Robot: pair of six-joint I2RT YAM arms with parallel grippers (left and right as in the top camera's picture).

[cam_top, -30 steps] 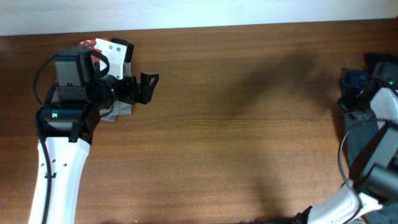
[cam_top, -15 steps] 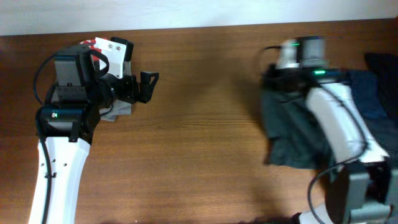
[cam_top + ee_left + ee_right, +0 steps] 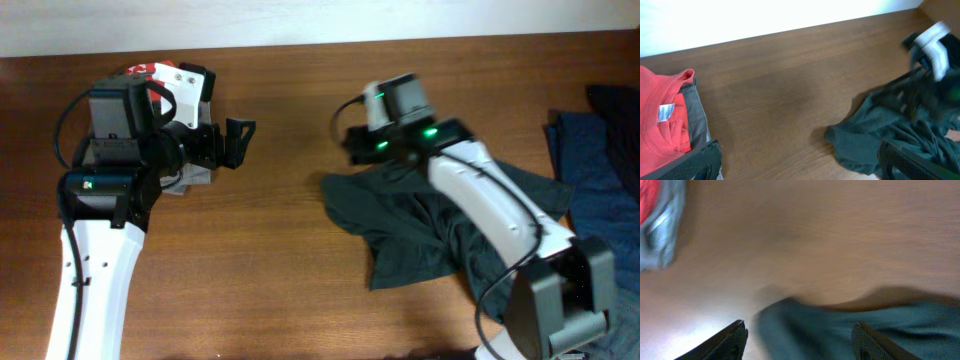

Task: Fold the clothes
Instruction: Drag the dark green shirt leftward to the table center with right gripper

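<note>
The clothes [image 3: 430, 225], a very dark green-black T-shirt, lie crumpled on the table right of centre. No lettering shows. My right gripper [image 3: 345, 140] hangs over the shirt's far left edge. In the right wrist view its jaws stand wide apart, so the right gripper [image 3: 800, 342] is open. The blurred dark shirt [image 3: 840, 325] lies under the gap. My left gripper [image 3: 235, 140] is open at the far left, well apart from the shirt. In the left wrist view the left gripper [image 3: 800, 167] holds nothing, and the shirt [image 3: 880, 130] lies to its right.
A folded red tee [image 3: 662, 125] on a grey garment [image 3: 695, 112] sits under my left arm at the far left [image 3: 150, 72]. Blue garments [image 3: 600, 150] are heaped at the table's right edge. My right arm [image 3: 490, 200] stretches across the dark shirt.
My right arm swung in from the right edge to the table's middle, bringing the dark shirt with it, and its jaws have parted. The left arm has not moved.
</note>
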